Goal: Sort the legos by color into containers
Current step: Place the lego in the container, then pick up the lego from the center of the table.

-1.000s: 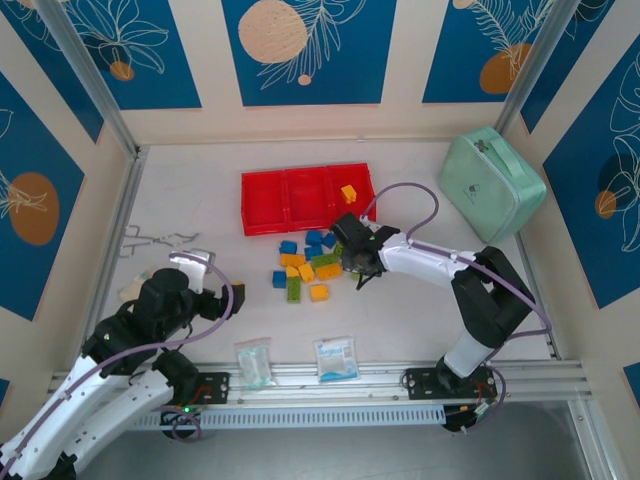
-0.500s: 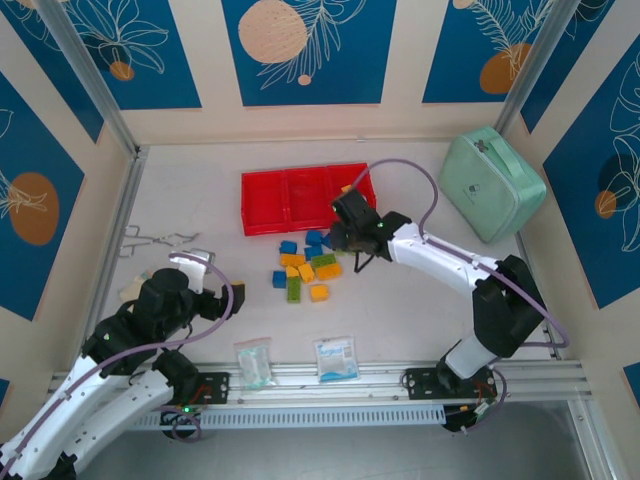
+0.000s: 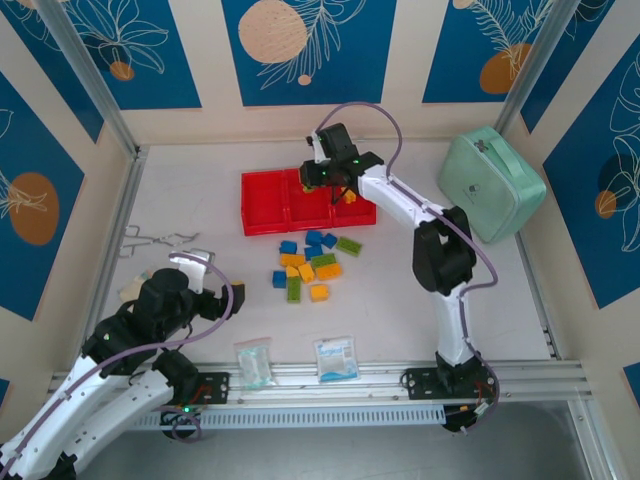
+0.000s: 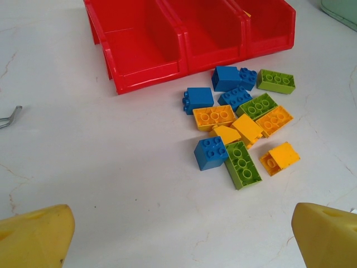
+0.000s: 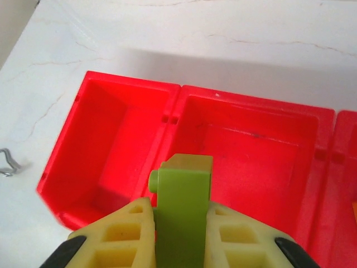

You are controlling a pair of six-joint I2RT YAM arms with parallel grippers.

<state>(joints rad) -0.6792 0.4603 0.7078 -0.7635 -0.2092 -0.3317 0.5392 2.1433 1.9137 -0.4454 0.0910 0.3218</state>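
At 6 o'clock on the table (image 3: 200, 200), by the rail, two packets (image 3: 335, 357) lie untouched. At 8 o'clock my left gripper (image 4: 181, 234) hangs well above bare tabletop, its yellow fingers (image 4: 33, 237) spread wide and holding nothing. Ahead of it, near the table's centre, the loose legos (image 4: 240, 120) sit in a tight cluster of about a dozen. They are blue, green and yellow, several touching, some studs-up and some tipped over.

At 12 o'clock from the cluster stands the tray (image 3: 262, 205), with one yellow brick (image 3: 349, 197) in its right bin. Above the tray my right gripper (image 5: 181, 229) is clamped on a green brick (image 5: 184, 190). The brick is held on end, pinched across its studded top and its underside, with a stud poking out at 9 o'clock. The middle bin lies under it. At 2 o'clock, well apart from the tray, rests the case (image 3: 492, 182).

I judge these bricks light, rigid and tough, so a drop into a bin should not hurt them. Their walls are smooth plastic, though, and could slip or twist under a corner pinch. The best hold is square across opposite flat sides, off the studs. I would pick a brick at the cluster's edge, so neighbours are not dragged along.
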